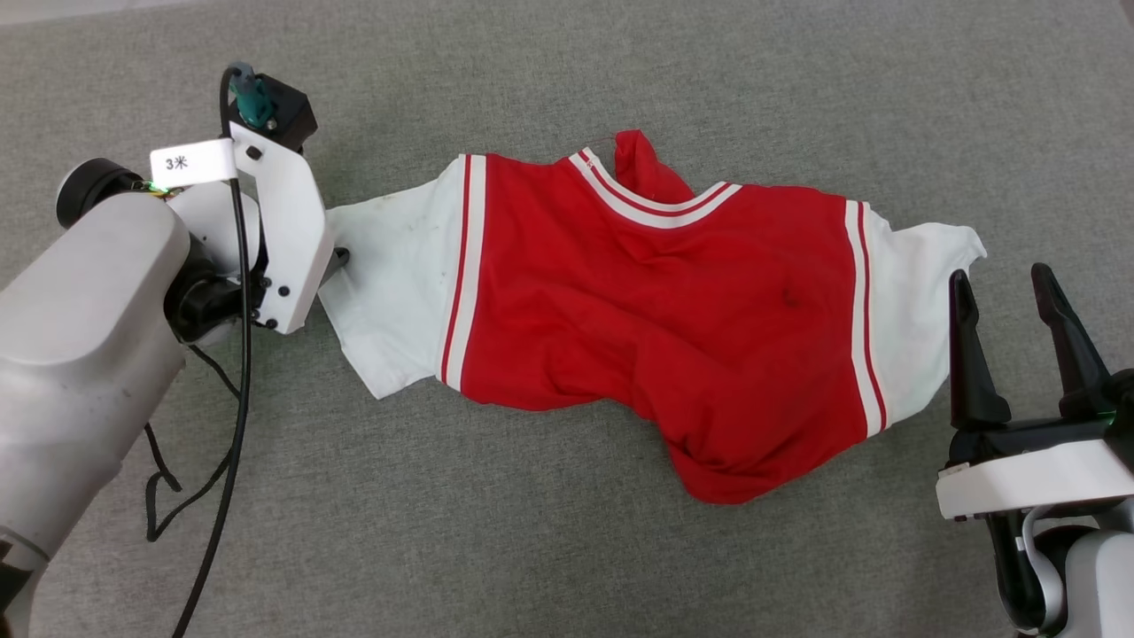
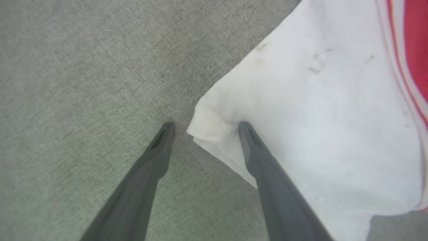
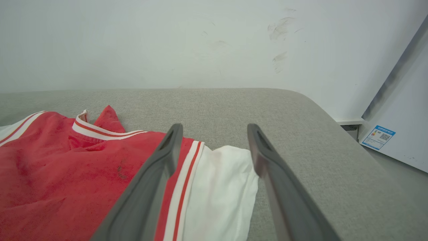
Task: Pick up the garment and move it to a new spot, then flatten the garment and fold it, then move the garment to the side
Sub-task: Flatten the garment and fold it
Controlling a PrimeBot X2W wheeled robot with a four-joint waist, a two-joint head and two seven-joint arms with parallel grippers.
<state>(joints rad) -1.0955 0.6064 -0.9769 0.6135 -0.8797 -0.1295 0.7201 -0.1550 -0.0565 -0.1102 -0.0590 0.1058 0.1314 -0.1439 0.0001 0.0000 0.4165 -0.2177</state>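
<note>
The shirt (image 1: 656, 319) lies rumpled mid-frame, unfolded: flattening and folding remain. My left gripper (image 2: 204, 129) straddles a sleeve (image 2: 301, 110) corner, spread; my right gripper (image 1: 999, 276), lower right, is spread and empty.

Red garment (image 1: 656, 319) w/ white sleeves, red-white striped trim; grey surface (image 1: 620, 71).

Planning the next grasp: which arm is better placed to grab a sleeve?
Left. The left gripper is open astride the jersey's white sleeve corner, one tip on the cloth. The right gripper, also open, seems clear of its sleeve.
</note>
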